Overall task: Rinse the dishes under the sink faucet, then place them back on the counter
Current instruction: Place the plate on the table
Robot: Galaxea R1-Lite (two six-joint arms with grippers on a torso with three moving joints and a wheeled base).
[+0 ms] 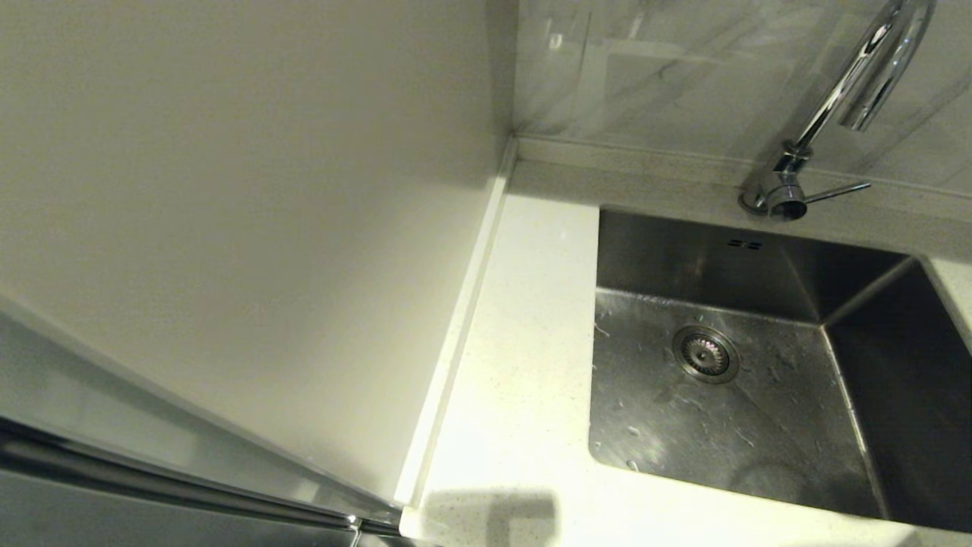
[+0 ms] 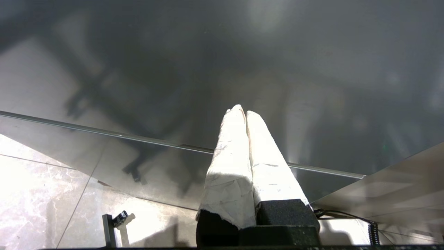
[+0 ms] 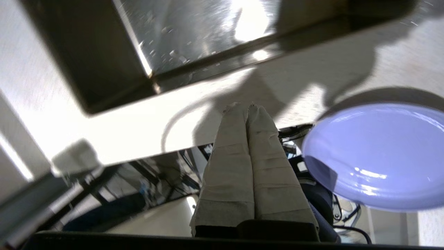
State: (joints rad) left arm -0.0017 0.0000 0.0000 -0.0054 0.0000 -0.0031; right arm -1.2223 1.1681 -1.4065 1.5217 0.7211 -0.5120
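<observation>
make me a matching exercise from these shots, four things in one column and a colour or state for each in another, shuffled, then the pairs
Things
1. wide flat lilac round plate
2. rectangular brushed stainless steel sink
3. tall shiny chrome gooseneck faucet
4. right gripper

States
A. fingers pressed together, holding nothing
B. empty basin, droplets on its floor
C. no water running from its spout
D. lilac, hanging past the counter edge

Pairs: 1-D, 2-B, 3-C, 4-A

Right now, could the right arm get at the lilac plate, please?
Probably yes: the right gripper, fingers shut and empty, is close beside the lilac plate at the counter edge, with nothing between them; it must open first.
</observation>
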